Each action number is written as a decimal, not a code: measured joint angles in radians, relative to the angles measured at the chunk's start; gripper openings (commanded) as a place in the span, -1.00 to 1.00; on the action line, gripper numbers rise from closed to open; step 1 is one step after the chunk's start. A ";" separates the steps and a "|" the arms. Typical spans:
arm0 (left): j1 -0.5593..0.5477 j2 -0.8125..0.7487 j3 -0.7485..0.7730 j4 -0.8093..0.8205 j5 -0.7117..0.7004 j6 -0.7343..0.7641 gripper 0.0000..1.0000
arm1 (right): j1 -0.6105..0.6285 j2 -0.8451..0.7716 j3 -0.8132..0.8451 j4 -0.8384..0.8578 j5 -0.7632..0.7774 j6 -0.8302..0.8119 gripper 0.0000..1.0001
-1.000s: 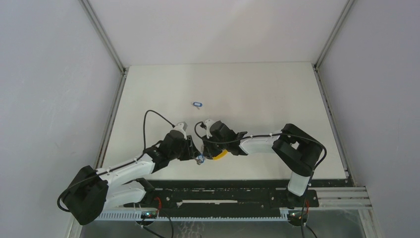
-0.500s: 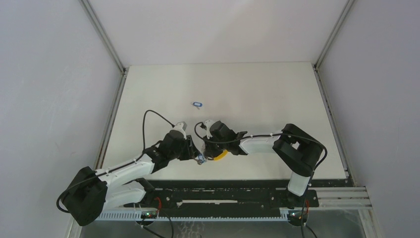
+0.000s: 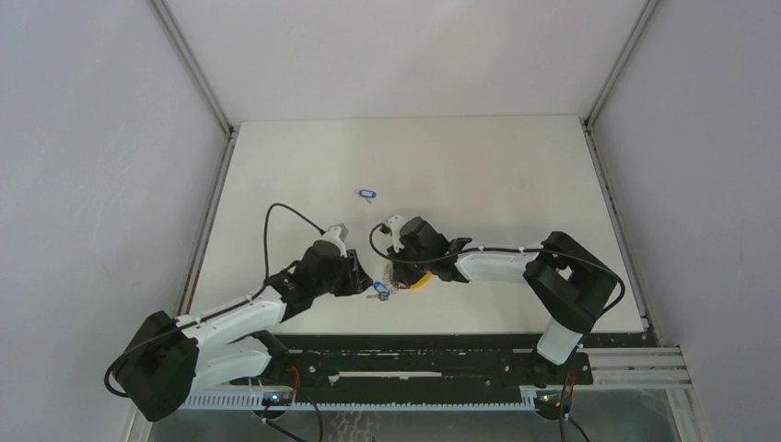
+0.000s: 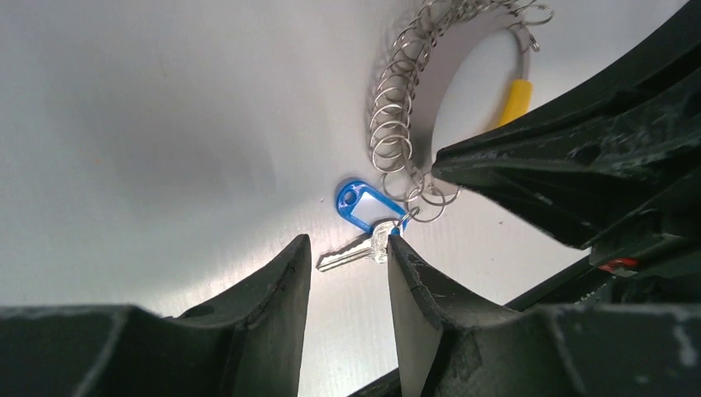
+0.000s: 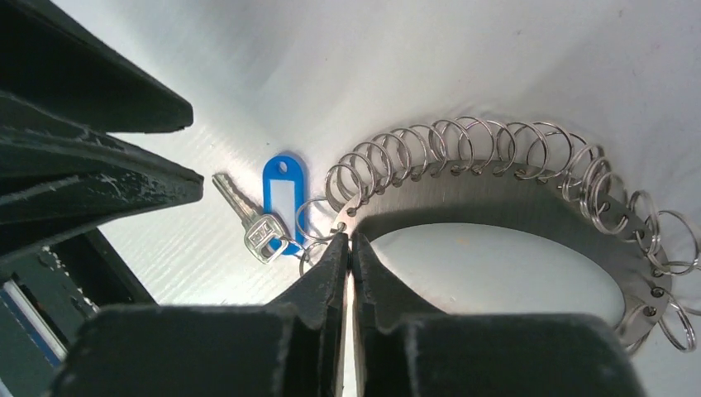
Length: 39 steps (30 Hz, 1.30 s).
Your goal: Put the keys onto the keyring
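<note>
- At lower centre of the right wrist view, right fingers (image 5: 326,277) clenched the keyring (image 5: 496,194) band.
- Left fingers (image 4: 277,289) stood released, a blue-tagged key (image 4: 355,252) between them, touching the keyring's loops on the table (image 4: 165,124).
- Second key (image 3: 367,193) lay alone, higher in the top view.

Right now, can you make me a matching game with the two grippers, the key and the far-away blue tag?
Things:
1. left gripper
2. right gripper
3. key
4. far blue tag

States:
A. alone, away from everything else
B. shut on the keyring
C. open, holding nothing
D. lying flat between the two grippers

Pairs: 1-C, 2-B, 3-D, 4-A
</note>
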 measured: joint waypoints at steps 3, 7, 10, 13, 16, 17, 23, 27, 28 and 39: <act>0.019 0.000 -0.008 0.028 0.019 0.000 -0.13 | 0.003 0.000 -0.004 -0.013 0.000 -0.032 -0.70; 0.043 0.000 -0.035 0.045 0.031 -0.001 -0.11 | 0.008 0.000 -0.003 -0.043 0.001 -0.072 -0.51; 0.054 -0.005 -0.047 0.045 0.038 0.000 -0.11 | 0.019 0.000 -0.002 -0.072 0.012 -0.113 -0.40; 0.062 -0.024 -0.047 0.043 0.045 0.000 -0.10 | 0.036 -0.002 0.005 -0.106 0.031 -0.172 -0.36; 0.079 -0.054 -0.047 0.042 0.044 0.001 -0.10 | 0.053 -0.018 0.014 -0.141 0.041 -0.236 -0.36; 0.085 -0.064 -0.048 0.041 0.044 0.001 -0.10 | 0.057 -0.025 0.020 -0.153 0.043 -0.259 -0.36; 0.121 -0.119 -0.085 0.034 0.044 0.001 -0.09 | 0.091 -0.037 0.092 -0.194 0.061 -0.390 -0.37; 0.135 -0.140 -0.100 0.021 0.044 0.002 -0.08 | 0.111 -0.034 0.122 -0.217 0.071 -0.446 -0.42; 0.138 -0.143 -0.103 0.021 0.045 0.002 -0.08 | 0.113 -0.030 0.128 -0.223 0.073 -0.457 -0.43; 0.150 -0.156 -0.110 0.014 0.046 0.003 -0.07 | 0.133 0.047 0.156 -0.279 0.097 -0.528 -0.51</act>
